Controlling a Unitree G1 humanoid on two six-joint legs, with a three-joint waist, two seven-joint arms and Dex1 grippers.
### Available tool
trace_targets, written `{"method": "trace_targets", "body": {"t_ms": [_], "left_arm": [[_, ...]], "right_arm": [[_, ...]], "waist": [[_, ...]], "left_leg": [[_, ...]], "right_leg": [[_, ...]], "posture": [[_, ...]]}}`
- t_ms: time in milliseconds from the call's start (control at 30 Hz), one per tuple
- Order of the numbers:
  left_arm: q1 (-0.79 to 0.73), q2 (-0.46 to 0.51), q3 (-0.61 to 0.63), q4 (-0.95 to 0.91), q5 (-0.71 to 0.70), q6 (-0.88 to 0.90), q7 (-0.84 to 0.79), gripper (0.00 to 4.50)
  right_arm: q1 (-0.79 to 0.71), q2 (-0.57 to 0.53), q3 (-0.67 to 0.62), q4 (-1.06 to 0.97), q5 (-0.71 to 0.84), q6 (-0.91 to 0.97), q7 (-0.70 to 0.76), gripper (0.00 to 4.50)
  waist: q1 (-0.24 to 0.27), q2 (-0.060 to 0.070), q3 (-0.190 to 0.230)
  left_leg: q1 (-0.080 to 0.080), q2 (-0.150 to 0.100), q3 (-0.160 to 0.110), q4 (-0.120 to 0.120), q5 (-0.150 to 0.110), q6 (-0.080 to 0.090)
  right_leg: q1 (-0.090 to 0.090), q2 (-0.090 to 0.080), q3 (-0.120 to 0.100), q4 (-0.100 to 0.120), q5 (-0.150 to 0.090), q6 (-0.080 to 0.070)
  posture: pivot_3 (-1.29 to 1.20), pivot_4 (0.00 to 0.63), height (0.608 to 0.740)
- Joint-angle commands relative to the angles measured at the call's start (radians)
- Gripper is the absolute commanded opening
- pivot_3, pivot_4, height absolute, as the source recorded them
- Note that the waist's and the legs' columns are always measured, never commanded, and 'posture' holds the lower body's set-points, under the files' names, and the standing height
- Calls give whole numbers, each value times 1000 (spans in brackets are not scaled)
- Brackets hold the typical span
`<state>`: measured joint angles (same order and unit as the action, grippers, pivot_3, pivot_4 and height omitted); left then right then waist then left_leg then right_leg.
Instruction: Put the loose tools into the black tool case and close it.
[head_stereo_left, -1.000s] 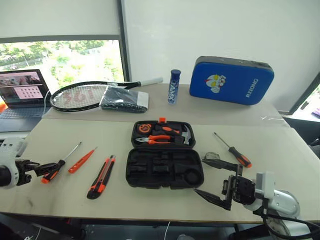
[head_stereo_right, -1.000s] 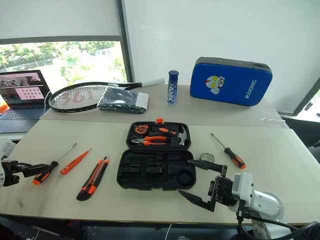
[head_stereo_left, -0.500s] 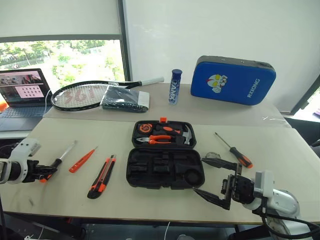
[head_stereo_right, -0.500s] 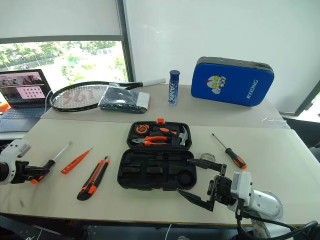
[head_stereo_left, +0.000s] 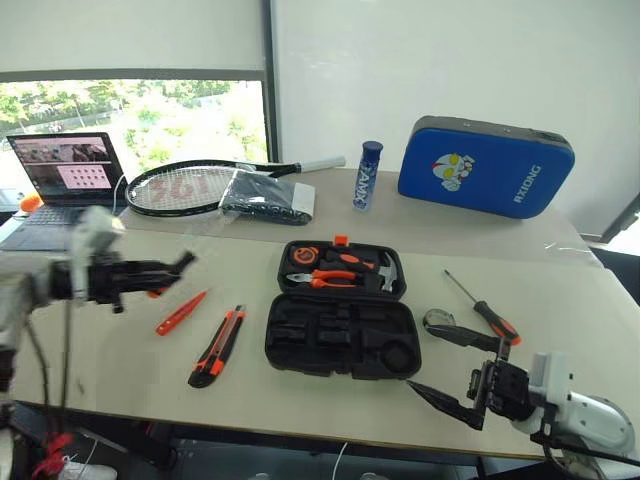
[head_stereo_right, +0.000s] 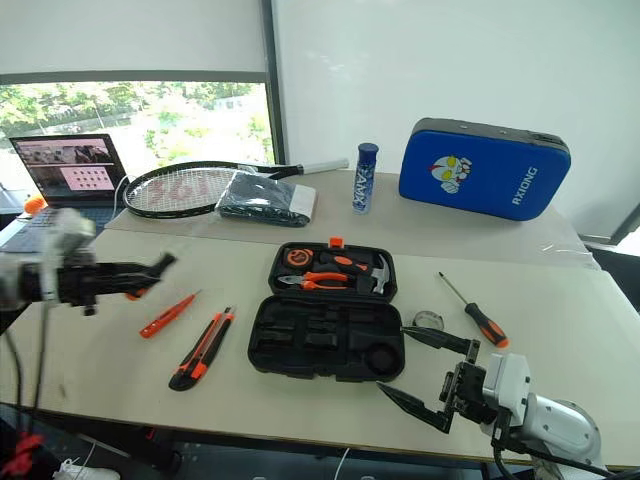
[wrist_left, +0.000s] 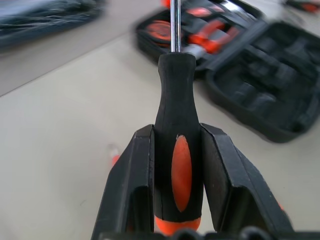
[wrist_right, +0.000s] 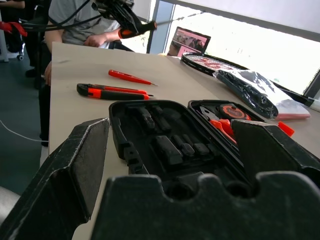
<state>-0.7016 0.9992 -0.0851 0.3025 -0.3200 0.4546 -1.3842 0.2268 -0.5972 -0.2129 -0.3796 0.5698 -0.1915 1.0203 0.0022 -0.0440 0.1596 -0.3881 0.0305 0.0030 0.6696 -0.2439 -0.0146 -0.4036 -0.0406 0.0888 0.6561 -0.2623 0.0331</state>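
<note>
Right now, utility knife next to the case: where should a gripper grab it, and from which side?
Probably from above, mid-body. The utility knife lies flat on the table, long and narrow, running front to back with a slight slant, so the fingers should close across its narrow width. There is bare table on both long sides, between the slim orange screwdriver and the black tool case.

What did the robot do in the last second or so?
The left tool closed on a black-and-orange screwdriver that lay at the table's left, lifted it, and swung it toward the black tool case. The right tool stayed open; the other loose tools stayed put.
</note>
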Motion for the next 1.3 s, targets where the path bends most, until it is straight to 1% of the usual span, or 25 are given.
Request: {"method": "trace_targets", "body": {"t_ms": [33,100,167,267,333,500,733,833,967,1167,1233,1267,1300], "left_arm": [[-144,-121,-163,-10,147,-67,9,822],[-204,-202,-210,12,179,-58,15,822],[-252,-277,-273,37,237,-87,27,822],[-295,-353,-341,70,302,-107,26,822],[-317,-393,-365,100,330,-115,29,822],[-362,-458,-413,186,422,-161,69,822],[-382,-499,-442,256,502,-198,86,822],[-372,-498,-452,242,516,-190,54,822],[-368,-512,-447,253,541,-177,83,822],[-353,-505,-450,225,557,-159,56,822],[-351,-503,-448,214,556,-153,46,1829],[-350,-502,-448,210,558,-152,44,1957],[-349,-504,-442,207,557,-152,48,2404]], "right_arm": [[19,1,-66,-24,9,16,-53,4500],[42,7,-79,-27,7,22,-72,4500],[68,17,-93,-32,2,17,-91,4500],[100,36,-103,-52,-10,2,-117,4500],[116,50,-104,-70,-18,-2,-136,4500],[139,80,-89,-122,-43,2,-181,4500],[166,109,-72,-153,-65,-6,-203,4500],[172,118,-74,-142,-69,-20,-196,4500],[175,124,-72,-137,-71,-29,-189,4500],[165,118,-65,-148,-69,-18,-196,4500],[159,115,-64,-151,-69,-11,-201,4500],[157,114,-63,-152,-68,-9,-202,4500],[153,112,-62,-152,-69,-6,-204,4500]], "waist": [[1,0,0],[-3,0,0],[-15,0,0],[-24,0,0],[-28,0,0],[-34,0,0],[-27,1,1],[-25,1,0],[-25,1,0],[-20,2,0],[-20,2,0],[-20,2,0],[-20,2,0]], "left_leg": [[0,0,0,1,0,0],[-2,0,-1,3,0,0],[-4,1,-1,3,-1,2],[-4,1,-1,4,-2,3],[-4,0,-1,4,-2,3],[-4,0,-2,6,-2,3],[-4,0,-2,7,-2,3],[-4,0,-2,7,-2,3],[-3,0,-1,7,-2,3],[-2,0,-2,7,-2,3],[-2,0,-1,7,-2,3],[-2,0,-1,7,-2,3],[-2,0,-2,7,-2,3]], "right_leg": [[0,0,0,0,0,0],[-1,1,0,0,0,0],[-2,1,0,0,0,0],[-2,2,1,0,0,1],[-2,2,3,0,0,1],[-2,2,2,2,0,1],[-2,2,2,2,-1,4],[-1,2,3,2,-1,4],[0,2,3,2,-2,4],[0,2,3,3,-3,6],[0,2,3,3,-3,6],[0,2,3,3,-3,6],[0,2,3,3,-2,6]], "posture": [[0,150,740],[0,150,740],[0,150,740],[0,150,740],[0,150,740],[0,150,740],[0,150,740],[0,150,740],[0,150,740],[0,150,740],[0,150,740],[0,150,740],[0,150,740]]}}
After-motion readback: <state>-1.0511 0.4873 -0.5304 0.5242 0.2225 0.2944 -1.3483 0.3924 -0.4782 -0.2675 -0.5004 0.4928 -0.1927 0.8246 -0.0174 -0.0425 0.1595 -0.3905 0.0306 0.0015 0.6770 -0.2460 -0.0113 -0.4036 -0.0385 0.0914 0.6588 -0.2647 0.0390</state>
